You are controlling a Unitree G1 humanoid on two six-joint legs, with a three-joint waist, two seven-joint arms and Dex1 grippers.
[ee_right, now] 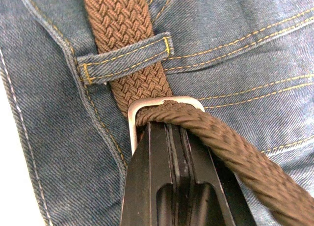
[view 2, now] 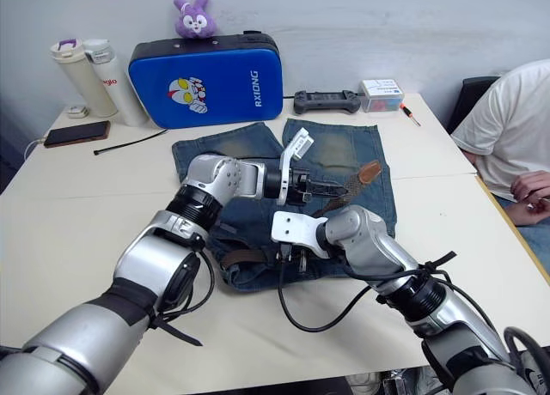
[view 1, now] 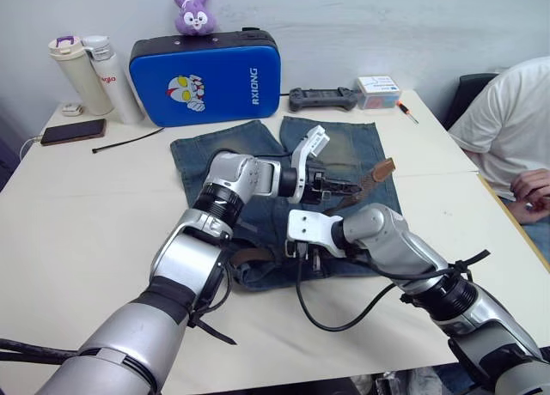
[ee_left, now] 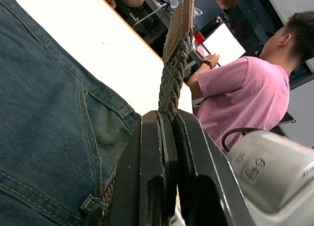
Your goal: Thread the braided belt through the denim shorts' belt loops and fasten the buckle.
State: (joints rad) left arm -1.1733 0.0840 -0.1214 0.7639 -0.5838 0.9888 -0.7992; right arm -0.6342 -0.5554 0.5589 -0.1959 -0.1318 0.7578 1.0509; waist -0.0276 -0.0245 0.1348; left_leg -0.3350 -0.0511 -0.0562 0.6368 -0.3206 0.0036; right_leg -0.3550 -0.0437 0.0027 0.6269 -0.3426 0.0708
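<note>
Slippage worries me most: if my left gripper (view 1: pixel 344 187), clamped on the free end of the belt (view 1: pixel 365 179) and holding it raised over the shorts (view 1: pixel 352 146), pulls too hard, the buckle (ee_right: pixel 164 105) could jerk out of my right gripper (ee_right: pixel 169 137), whose fingers are pinched together at its frame. My left arm reaches across the shorts; my right bends inward, low over the waistband by a belt loop (ee_right: pixel 125 59) the strap already passes under.

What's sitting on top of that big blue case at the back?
A small purple plush bunny sits on the blue padded case. The case hides whatever is behind it.
</note>
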